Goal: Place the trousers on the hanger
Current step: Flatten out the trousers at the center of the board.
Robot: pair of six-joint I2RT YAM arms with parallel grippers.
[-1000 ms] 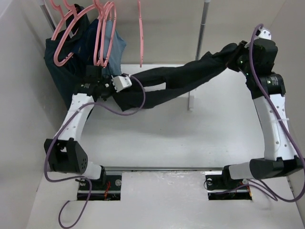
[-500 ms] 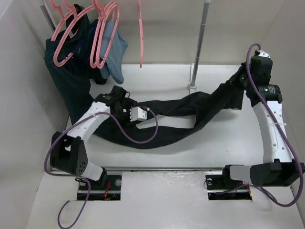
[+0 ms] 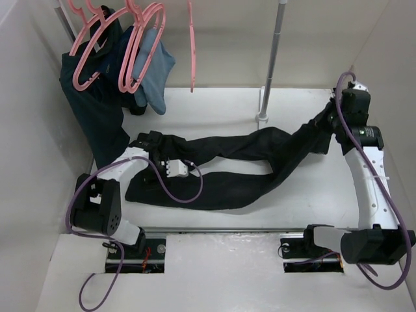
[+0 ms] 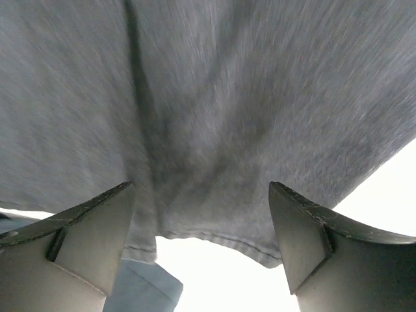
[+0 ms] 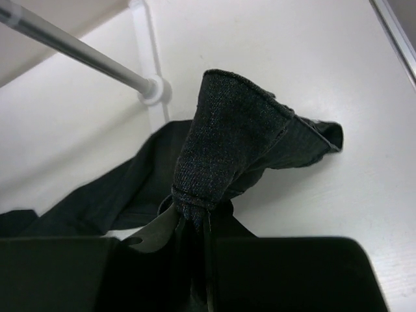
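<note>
White worktop point(image 3: 214, 110): limp black trousers point(image 3: 247, 146) sprawl nine to three. The right gripper point(image 5: 195, 221) has its jaws clamped on one end, the left gripper point(image 4: 201, 188) has its jaws apart; we'd pinch bunched cloth.

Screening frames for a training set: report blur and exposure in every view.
Top external: sharp, evenly lit, only soft shadows around the trousers. Left wrist: trousers washed-out grey and streaked with blur, background blown white, left gripper crisp. Right wrist: weave sharp, right gripper lost in shadow.

L gripper point(image 4: 201, 188) wide apart, trousers point(image 4: 214, 97) fabric close ahead, blurry
</note>
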